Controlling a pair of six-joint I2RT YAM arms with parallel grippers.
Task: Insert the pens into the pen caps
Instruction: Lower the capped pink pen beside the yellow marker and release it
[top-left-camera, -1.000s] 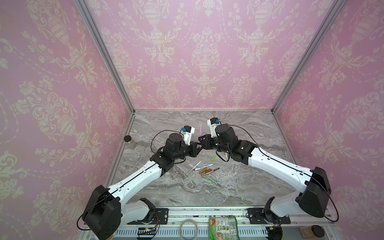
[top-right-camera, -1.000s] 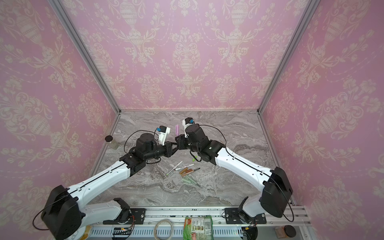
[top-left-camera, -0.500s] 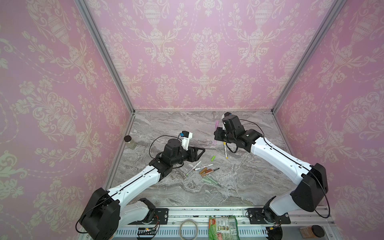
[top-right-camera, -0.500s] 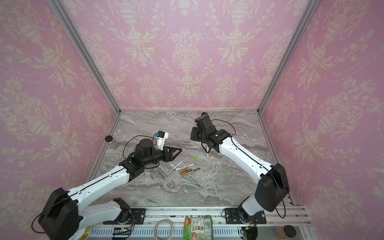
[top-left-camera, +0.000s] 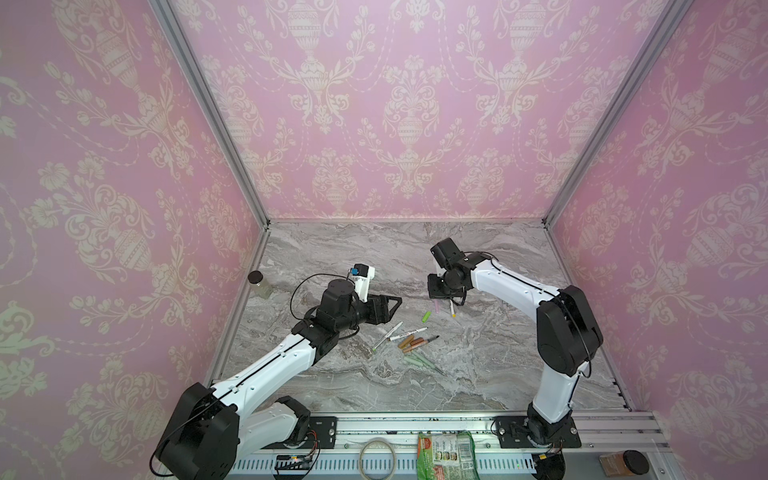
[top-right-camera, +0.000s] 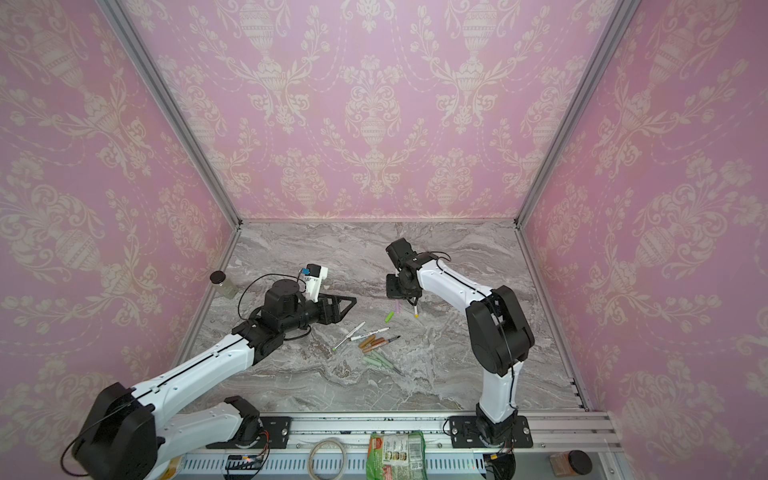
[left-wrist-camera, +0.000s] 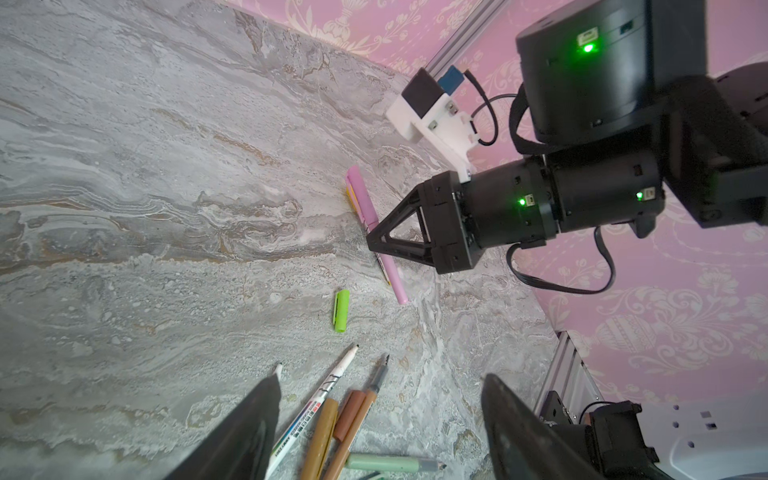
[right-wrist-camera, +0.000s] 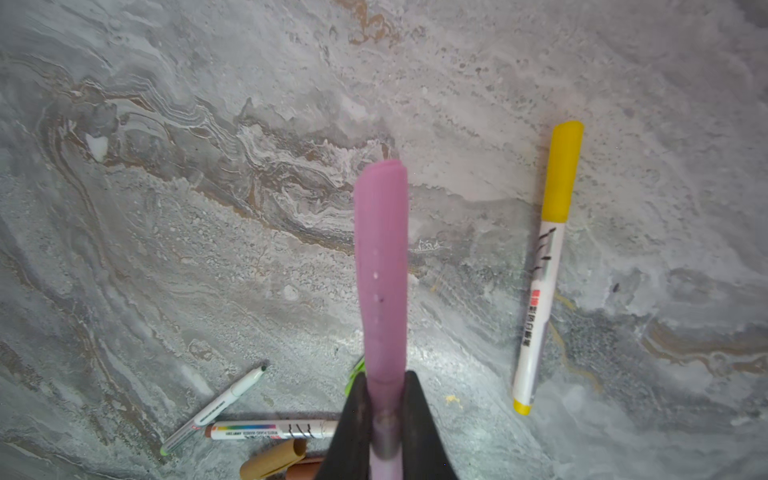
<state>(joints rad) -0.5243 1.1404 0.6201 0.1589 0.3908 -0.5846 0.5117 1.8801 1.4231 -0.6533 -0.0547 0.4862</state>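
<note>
My right gripper (right-wrist-camera: 384, 399) is shut on a pink pen (right-wrist-camera: 380, 266) at mid-length. Both ends of that pen look blunt and pink, with no dark tip showing. It hangs low over the marble beside a white pen with a yellow cap (right-wrist-camera: 540, 291). In both top views the right gripper (top-left-camera: 438, 299) (top-right-camera: 400, 298) is right of centre. My left gripper (top-left-camera: 397, 301) (left-wrist-camera: 382, 378) is open and empty. It sits left of a loose bright green pen cap (top-left-camera: 426, 316) (left-wrist-camera: 341, 311). Uncapped white pens (top-left-camera: 409, 333), brown caps (top-left-camera: 407, 343) and sage green pens (top-left-camera: 419, 359) lie in a heap mid-table.
A small jar with a black lid (top-left-camera: 259, 283) stands by the left wall. Pink patterned walls close off three sides. On the front rail lie a tape ring (top-left-camera: 376, 455), a green packet (top-left-camera: 446, 455) and a brown jar (top-left-camera: 623, 463).
The two grippers were together at mid-table. The left one opened and drew back left. The right one carried the pink pen away to the right and lowered it beside the yellow-capped pen.
</note>
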